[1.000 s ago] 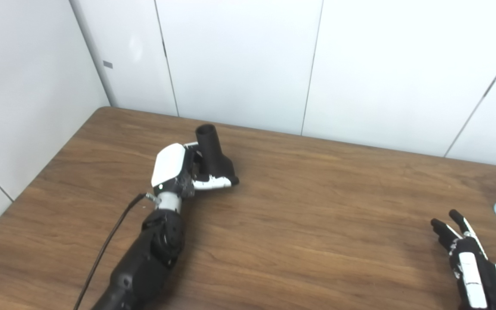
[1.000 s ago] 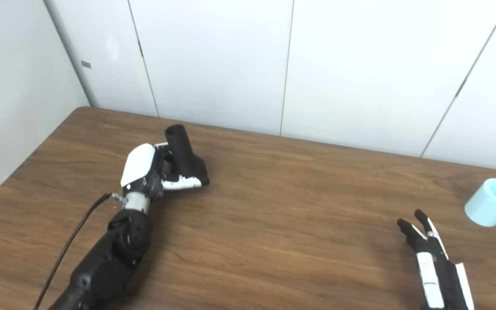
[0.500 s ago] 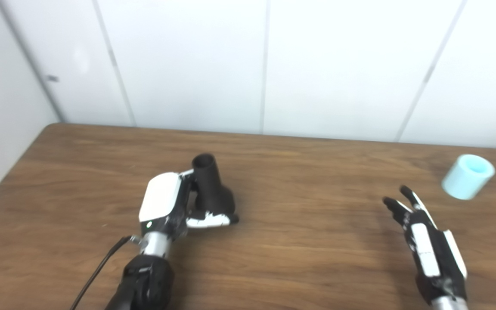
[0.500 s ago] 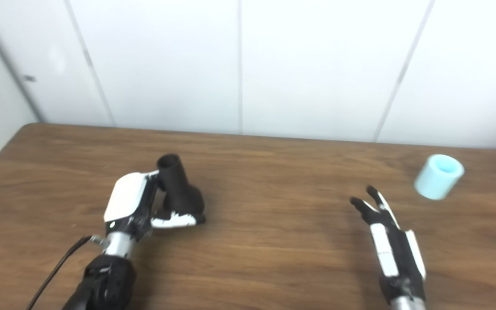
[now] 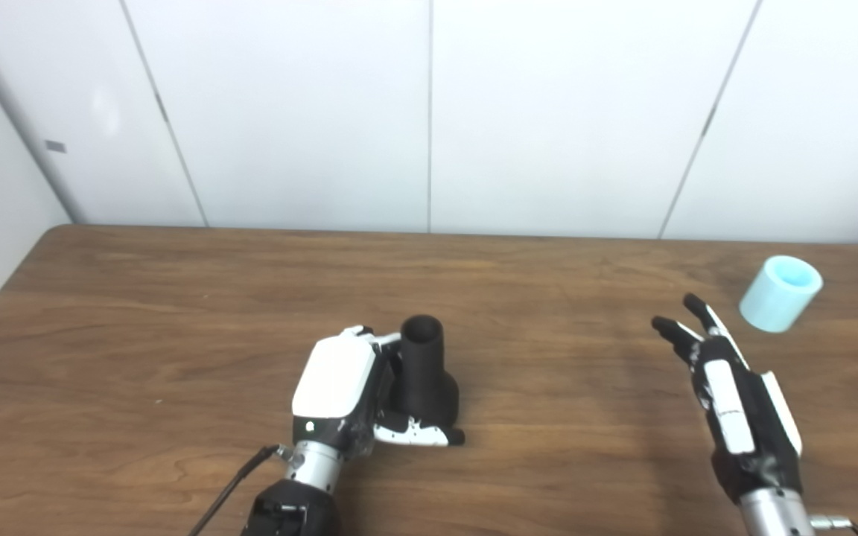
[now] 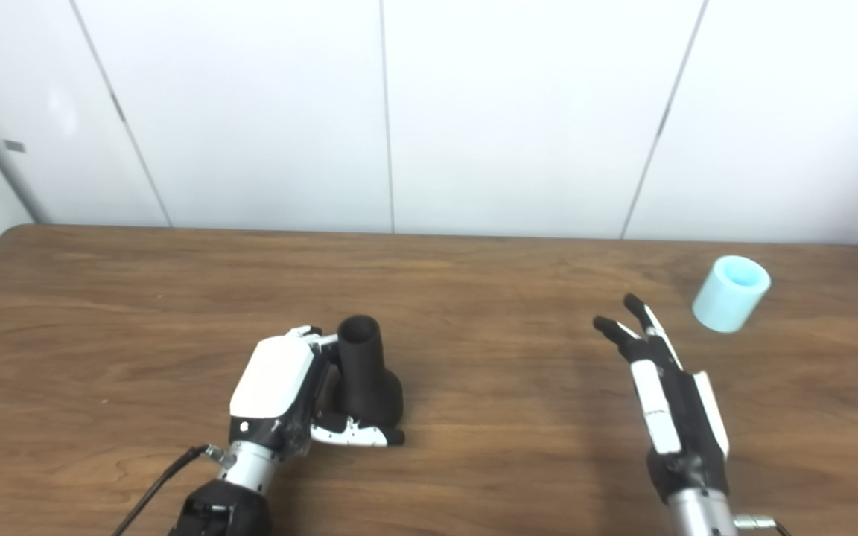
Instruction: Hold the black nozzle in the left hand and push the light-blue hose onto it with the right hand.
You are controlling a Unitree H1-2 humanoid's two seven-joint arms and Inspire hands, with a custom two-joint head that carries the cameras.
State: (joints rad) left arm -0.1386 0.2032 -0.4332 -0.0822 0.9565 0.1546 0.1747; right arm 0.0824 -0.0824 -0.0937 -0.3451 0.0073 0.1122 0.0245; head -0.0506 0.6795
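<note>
my left hand [image 5: 339, 387], low and left of centre in the frame, is wrapped around the black nozzle [image 5: 426, 372], fingers closed on its wide base with the thumb tucked under the front. i've got it standing nearly upright with the narrow open mouth facing up, which i judge leaves that end free for the hose to slide over. nothing shows inside the mouth, just dark. the base sits at or just above the counter [image 5: 548, 461]; i can't tell which. to the right, my right hand [image 6: 671, 402] is empty, fingers straight and spread, aimed toward the upper left. the light-blue hose [image 6: 731, 292], a short hollow piece, lies tilted near the right edge, apart from the fingertips, nothing visible inside.
</note>
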